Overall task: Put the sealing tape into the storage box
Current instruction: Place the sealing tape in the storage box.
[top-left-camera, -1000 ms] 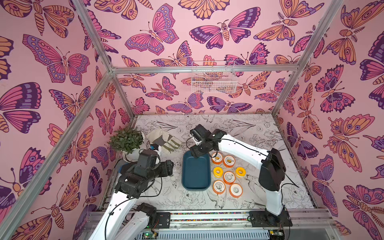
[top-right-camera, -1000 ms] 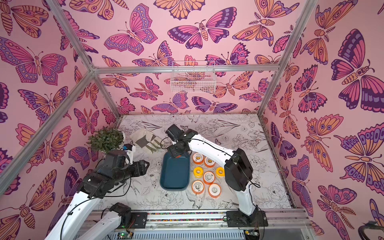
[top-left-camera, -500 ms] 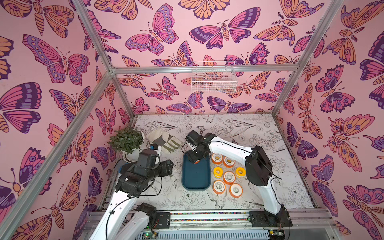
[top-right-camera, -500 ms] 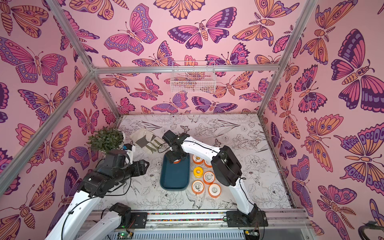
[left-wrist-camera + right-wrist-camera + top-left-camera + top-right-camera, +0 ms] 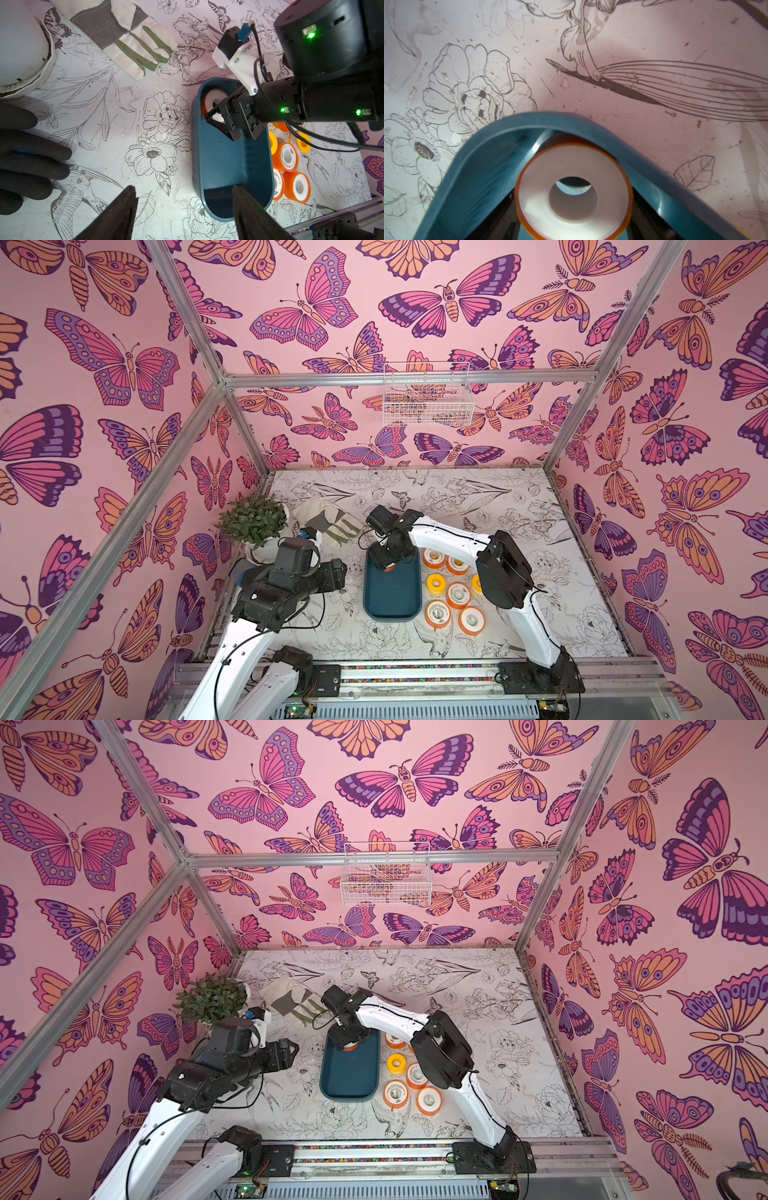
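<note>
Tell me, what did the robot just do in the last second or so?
The right gripper, still shut on an orange spool, sank into the storage box's far end. Nothing was let go. The left gripper stayed open and hovering; the loose spools, glove and plant did not move.

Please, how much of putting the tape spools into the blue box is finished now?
Done: nothing released yet; the storage box is otherwise bare. In hand: the right gripper is shut on an orange spool, low inside the box's far end. Remaining: releasing it, then the other spools on the table beside the box. The left gripper hangs open.
</note>
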`<state>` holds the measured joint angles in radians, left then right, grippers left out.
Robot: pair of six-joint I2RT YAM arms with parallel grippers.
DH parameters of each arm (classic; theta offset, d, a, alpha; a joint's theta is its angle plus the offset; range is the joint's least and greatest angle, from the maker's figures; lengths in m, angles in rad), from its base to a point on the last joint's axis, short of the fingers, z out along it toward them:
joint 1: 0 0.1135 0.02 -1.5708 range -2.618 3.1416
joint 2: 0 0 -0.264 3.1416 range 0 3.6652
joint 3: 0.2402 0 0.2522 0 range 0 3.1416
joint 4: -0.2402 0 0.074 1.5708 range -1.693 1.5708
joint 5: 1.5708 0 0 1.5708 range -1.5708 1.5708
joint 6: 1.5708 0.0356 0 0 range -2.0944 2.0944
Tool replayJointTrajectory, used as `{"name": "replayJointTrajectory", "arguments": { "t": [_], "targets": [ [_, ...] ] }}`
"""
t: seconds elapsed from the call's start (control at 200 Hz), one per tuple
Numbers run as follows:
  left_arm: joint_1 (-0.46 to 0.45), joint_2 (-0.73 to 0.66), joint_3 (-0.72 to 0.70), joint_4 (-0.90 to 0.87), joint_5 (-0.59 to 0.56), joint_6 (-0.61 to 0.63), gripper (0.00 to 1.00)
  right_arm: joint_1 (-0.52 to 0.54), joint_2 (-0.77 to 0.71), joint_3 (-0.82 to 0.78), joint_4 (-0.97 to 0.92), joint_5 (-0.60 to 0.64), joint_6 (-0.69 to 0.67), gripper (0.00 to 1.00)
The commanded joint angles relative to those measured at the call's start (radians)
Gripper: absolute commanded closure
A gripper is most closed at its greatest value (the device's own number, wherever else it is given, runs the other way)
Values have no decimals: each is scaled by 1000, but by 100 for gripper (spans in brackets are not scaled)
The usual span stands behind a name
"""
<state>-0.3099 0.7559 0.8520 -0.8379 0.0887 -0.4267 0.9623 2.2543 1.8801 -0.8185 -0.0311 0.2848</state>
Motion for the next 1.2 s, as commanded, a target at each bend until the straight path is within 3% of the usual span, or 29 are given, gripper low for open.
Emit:
{"name": "replayJointTrajectory", "arguments": {
  "t": [0.0,0.391,0.736,0.981,1.192],
  "targets": [
    [15,2,-13,4,11,14,23,10,21,27,7,2,11,28],
    [27,0,-16,6,11,14,23,13,25,21,25,6,14,12],
    [31,-3,-16,6,16,14,23,16,-77,-32,49,26,1,11],
    [32,-9,-18,6,16,14,23,12,-282,-175,117,148,-20,12],
    [31,-23,-21,6,13,11,23,-22,-603,-551,382,296,-13,13]
  ]
}}
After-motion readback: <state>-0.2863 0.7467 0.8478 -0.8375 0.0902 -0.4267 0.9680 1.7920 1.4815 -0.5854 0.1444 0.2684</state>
